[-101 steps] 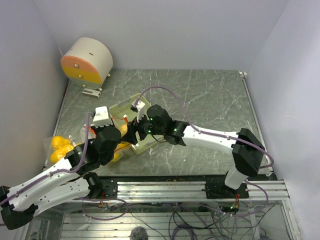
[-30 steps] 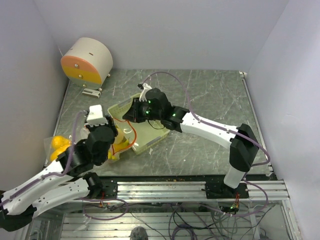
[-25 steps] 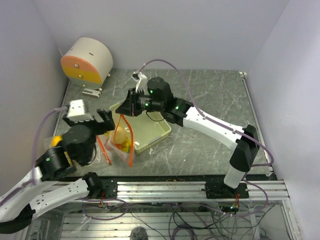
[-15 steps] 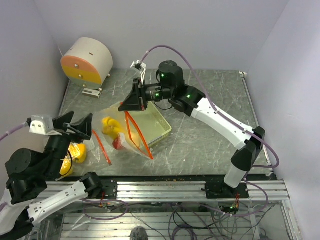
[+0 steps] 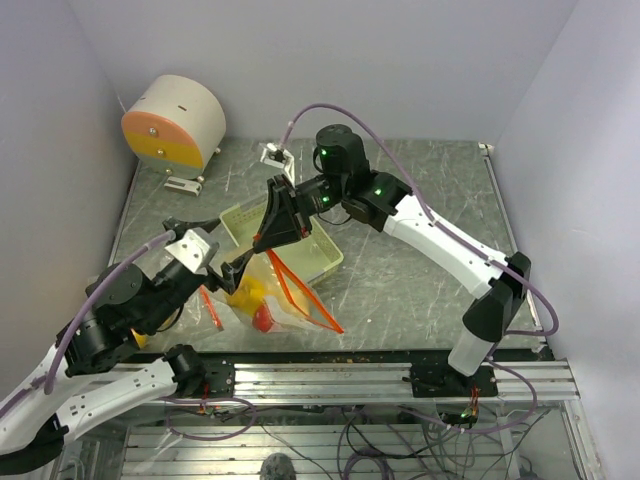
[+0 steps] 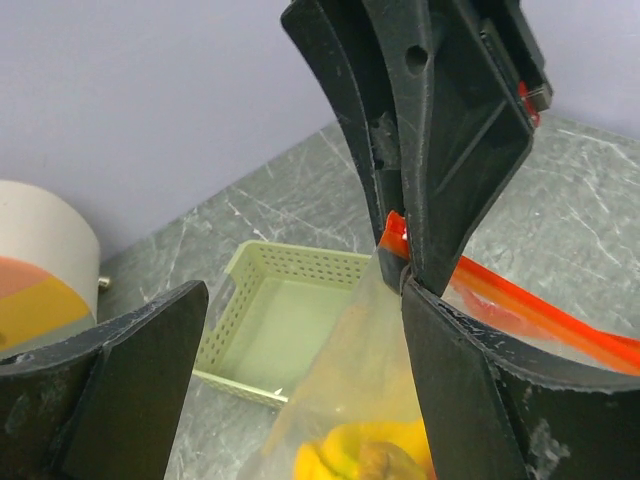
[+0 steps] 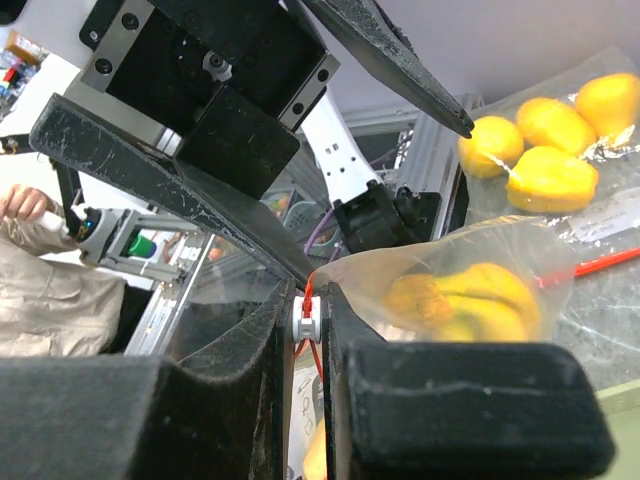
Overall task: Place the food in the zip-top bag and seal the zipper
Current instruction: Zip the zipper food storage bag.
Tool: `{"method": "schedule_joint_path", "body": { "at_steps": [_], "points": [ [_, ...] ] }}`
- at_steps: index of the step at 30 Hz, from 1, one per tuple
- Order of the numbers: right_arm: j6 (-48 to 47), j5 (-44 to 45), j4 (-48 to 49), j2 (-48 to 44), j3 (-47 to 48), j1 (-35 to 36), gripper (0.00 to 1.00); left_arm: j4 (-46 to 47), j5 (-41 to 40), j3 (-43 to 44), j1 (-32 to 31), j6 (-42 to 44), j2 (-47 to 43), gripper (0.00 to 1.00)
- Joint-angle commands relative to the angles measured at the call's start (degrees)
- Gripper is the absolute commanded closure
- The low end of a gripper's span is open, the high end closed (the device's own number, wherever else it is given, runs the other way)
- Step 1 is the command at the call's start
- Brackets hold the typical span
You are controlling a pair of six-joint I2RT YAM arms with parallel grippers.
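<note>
My right gripper [image 5: 266, 238] [image 7: 308, 318] is shut on the white slider at one end of the zipper [image 5: 305, 295] [image 6: 545, 302], holding the zip-top bag [image 5: 272, 290] [image 7: 450, 262] up above the table. Inside the clear bag lie yellow food [image 5: 250, 290] [image 6: 370, 452] [image 7: 470, 295] and a small red piece [image 5: 263, 318]. My left gripper [image 5: 235, 243] [image 6: 300, 300] is open, its fingers [image 6: 110, 390] straddling the hanging bag's side without touching it. The rest of the red-orange strip trails down toward the table's near edge.
The pale green tray [image 5: 322, 255] [image 6: 262, 300] sits behind the bag. A second clear bag of yellow fruit [image 7: 540, 150] lies at the left, mostly hidden under my left arm, its red strip [image 5: 210, 305] showing. A white and orange drum [image 5: 175, 122] stands at the back left.
The right gripper lifted the bag off the tray and holds it higher. The left gripper let go, opened wide, swung out to the left, then came back beside the bag.
</note>
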Motion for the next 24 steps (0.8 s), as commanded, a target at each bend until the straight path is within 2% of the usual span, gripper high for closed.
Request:
{"method": "schedule_joint_path", "body": {
  "at_steps": [1, 16, 24],
  "points": [
    [-4.84, -3.22, -0.97, -3.15, -0.58, 0.14, 1.0, 2.82, 9.19, -0.02, -0.22, 1.35, -0.6, 0.11],
    [-17.46, -2.9, -9.78, -7.45, -1.12, 0.14, 0.98, 0.41, 29.6, -1.31, -0.26, -1.11, -1.71, 0.12],
    [-22.58, -5.07, -12.72, -9.11, -1.93, 0.23, 0.98, 0.57, 28.73, -1.37, -0.24, -1.3, 2.77, 0.13]
  ]
}}
